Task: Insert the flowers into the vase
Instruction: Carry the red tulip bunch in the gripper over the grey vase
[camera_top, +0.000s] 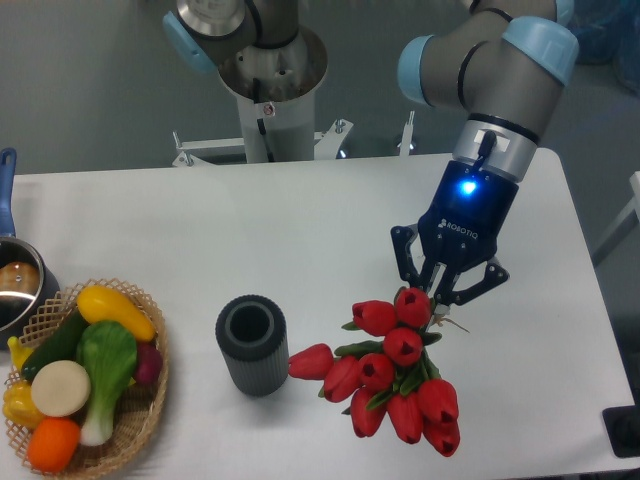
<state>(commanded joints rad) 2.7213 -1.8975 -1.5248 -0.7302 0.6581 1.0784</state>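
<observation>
The flowers (398, 375), a bunch of red tulips with green leaves, are right of the table's centre, heads spreading down and to the left. My gripper (437, 293) stands just above the bunch, its fingers drawn together on the stem end, which they largely hide. I cannot tell whether the bunch rests on the table or hangs above it. The vase (252, 346), a dark grey ribbed cylinder with a thick rim, stands upright and open to the left of the bunch. The leftmost tulip head almost reaches its side.
A wicker basket (140, 420) of toy vegetables sits at the front left corner. Behind it at the left edge stands a steel pot (14, 285) with a blue handle. The robot's base column (272, 90) rises at the back of the table.
</observation>
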